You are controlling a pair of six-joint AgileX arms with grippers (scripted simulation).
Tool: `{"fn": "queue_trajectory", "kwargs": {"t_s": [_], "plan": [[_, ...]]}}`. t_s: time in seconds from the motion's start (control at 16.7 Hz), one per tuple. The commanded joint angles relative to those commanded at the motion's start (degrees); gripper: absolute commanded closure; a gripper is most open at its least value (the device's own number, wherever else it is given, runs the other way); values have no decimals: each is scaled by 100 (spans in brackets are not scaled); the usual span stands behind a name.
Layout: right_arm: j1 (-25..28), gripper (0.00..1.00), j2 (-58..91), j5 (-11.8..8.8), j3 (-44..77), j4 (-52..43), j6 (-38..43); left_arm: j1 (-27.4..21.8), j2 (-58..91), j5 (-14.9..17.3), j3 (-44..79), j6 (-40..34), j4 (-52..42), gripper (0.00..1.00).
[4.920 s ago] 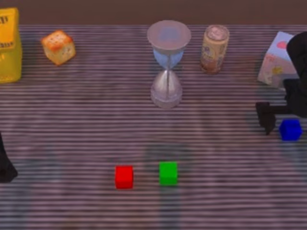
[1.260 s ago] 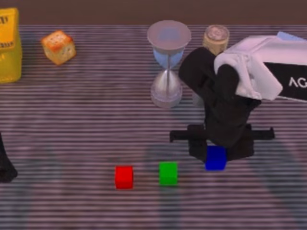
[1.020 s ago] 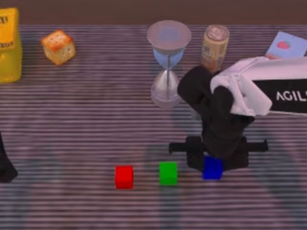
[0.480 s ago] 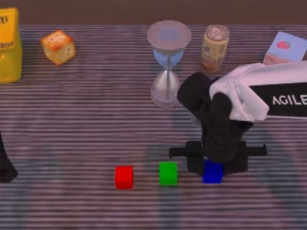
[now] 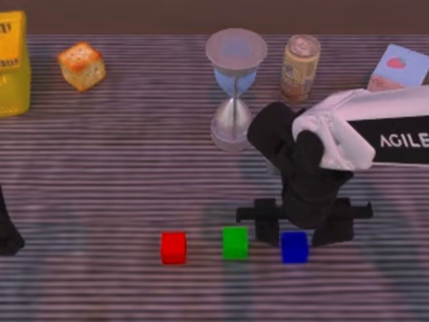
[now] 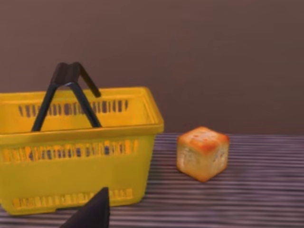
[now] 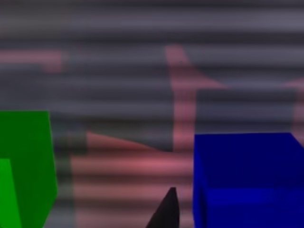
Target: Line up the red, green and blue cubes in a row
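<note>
Red cube: the small glossy bright red cube (image 5: 173, 247) sits on the striped grey table (image 5: 120, 174), at the left end of the near row.
Green cube: the small glossy bright green cube (image 5: 235, 242) stands just right of the red one, with a gap between them; its side also shows in the right wrist view (image 7: 23, 166).
Blue cube: the small glossy deep blue cube (image 5: 294, 247) rests on the table right of the green one, level with the other 2 and apart from them; it also shows in the right wrist view (image 7: 247, 178).
Right gripper: the black 2-finger right gripper (image 5: 301, 228) hangs directly over the blue cube, fingers spread with 1 on either side and not pinching it.
Left gripper: the left gripper (image 5: 8, 235) is parked at the table's left edge; whether its fingers are spread or together cannot be told.
Far side: a yellow plastic basket (image 6: 71, 147), an orange-and-cream speckled cube (image 5: 81, 65), a clear hourglass (image 5: 234, 87), a tin can (image 5: 299, 67) and a pink carton (image 5: 397, 70).
</note>
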Motion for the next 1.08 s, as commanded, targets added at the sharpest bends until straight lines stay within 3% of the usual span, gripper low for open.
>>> {"fn": "queue_trajectory", "kwargs": {"t_s": [0.12,0.18,0.72,1.08], "plan": [[0,2,0,0,0,0,0,0,0,0,0,0,0,0],[0,0,0,0,0,0,0,0,0,0,0,0,0,0],[-4,0,-11,0,17,-20,-2,0,0,0,0,0,0,0],[38,0,-461,-4,640,-1173,6,0,0,0,0,0,0,0]]}}
